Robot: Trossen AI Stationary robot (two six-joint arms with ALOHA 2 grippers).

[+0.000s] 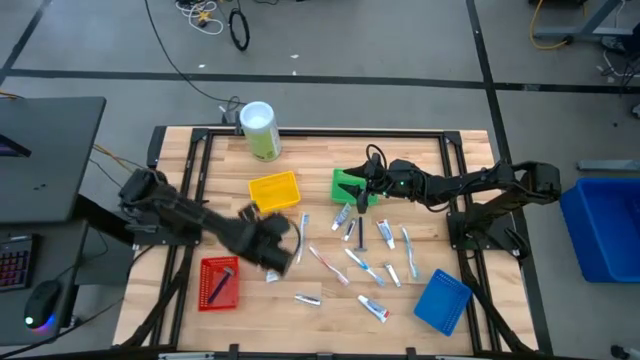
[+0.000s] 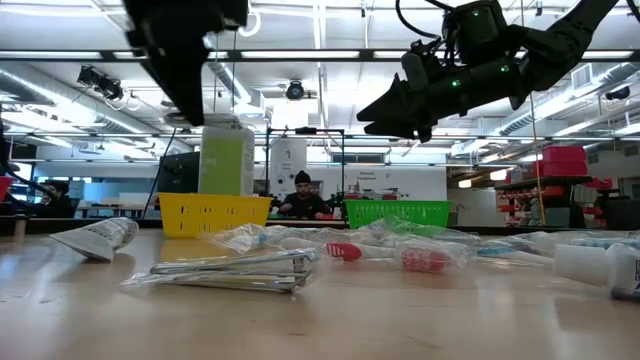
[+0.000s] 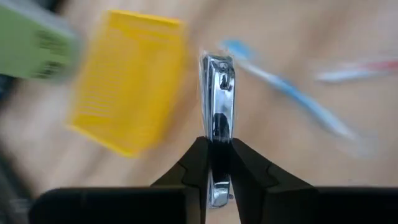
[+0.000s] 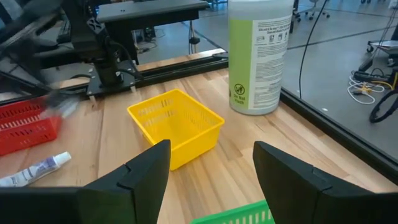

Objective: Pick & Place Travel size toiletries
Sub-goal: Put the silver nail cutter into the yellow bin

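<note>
Grey floor (image 1: 400, 40) with cables (image 1: 215, 15), bright ceiling lights (image 2: 330, 50).

— What sort of place is this?

— A robotics lab or workshop, large and open. A wooden table (image 1: 320, 300) stands on a grey concrete floor (image 1: 400, 40) marked with dark tape lines, and loose cables (image 1: 215, 15) trail across it.

— What else shows it?

— Long ceiling strip lights (image 2: 330, 55), exposed pipes, and shelving with red bins (image 2: 560, 160) at the far side. A person (image 2: 302, 198) sits at a distant workstation, and a keyboard (image 1: 12, 262) and mouse (image 1: 40, 305) rest on a desk beside the table.
</note>
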